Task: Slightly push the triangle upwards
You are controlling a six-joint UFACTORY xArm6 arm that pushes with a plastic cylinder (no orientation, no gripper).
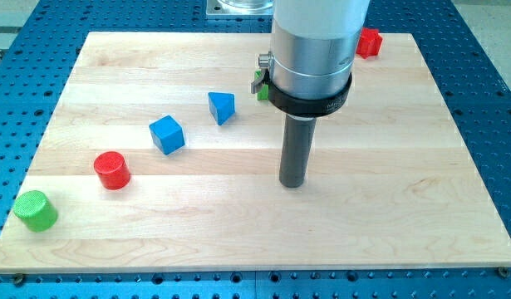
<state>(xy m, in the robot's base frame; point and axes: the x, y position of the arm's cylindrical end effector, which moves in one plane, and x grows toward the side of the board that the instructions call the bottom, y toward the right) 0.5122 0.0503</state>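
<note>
Evidently nothing is pushed yet: the blue triangle (223, 107) sits untouched, with the rod's tip (292, 183) well apart, lower and toward the view's right of it. No claw exists here. Approach from below remains.

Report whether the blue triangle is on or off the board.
On: the blue triangle sits on the wooden board, up-left of my tip.

Nothing legible anywhere; the faint light marks on the black collar (312, 101) are too small to read.
</note>
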